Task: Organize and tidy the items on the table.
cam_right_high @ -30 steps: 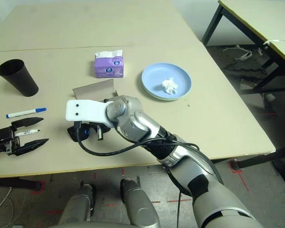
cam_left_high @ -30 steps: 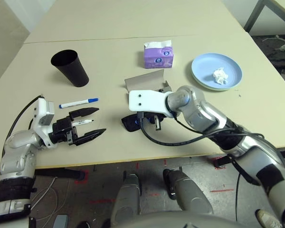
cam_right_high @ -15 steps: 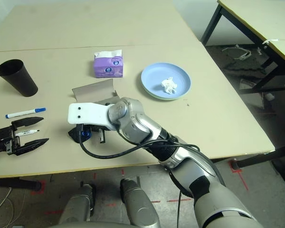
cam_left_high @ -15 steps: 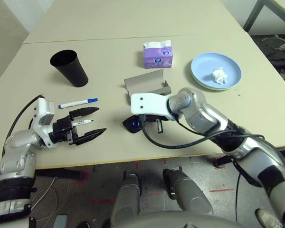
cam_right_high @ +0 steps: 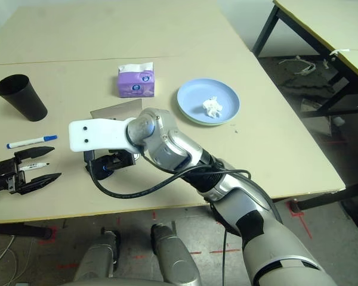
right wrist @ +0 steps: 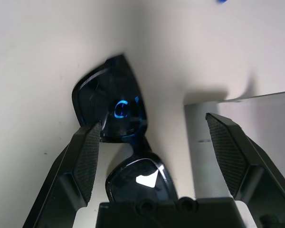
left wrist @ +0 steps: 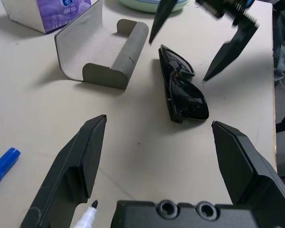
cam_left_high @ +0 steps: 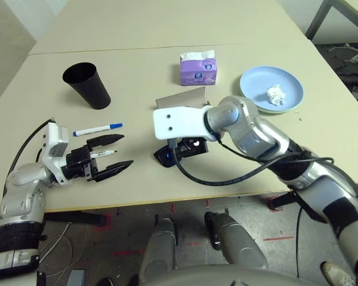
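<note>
R hand (left wrist: pixel 199 35) now spreading wide, up from clamped a sec ago, hovering empty over black sunglasses (left wrist: pixel 183 85) lying on worktop (cam_left_high: pixel 167 71) beside open grey case (left wrist: pixel 99 54). L hand (cam_left_high: pixel 116 155) staying wide open, empty.

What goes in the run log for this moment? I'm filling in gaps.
right claw: open above sunglasses on table | left claw: open, empty | glasses case: open, empty
</note>
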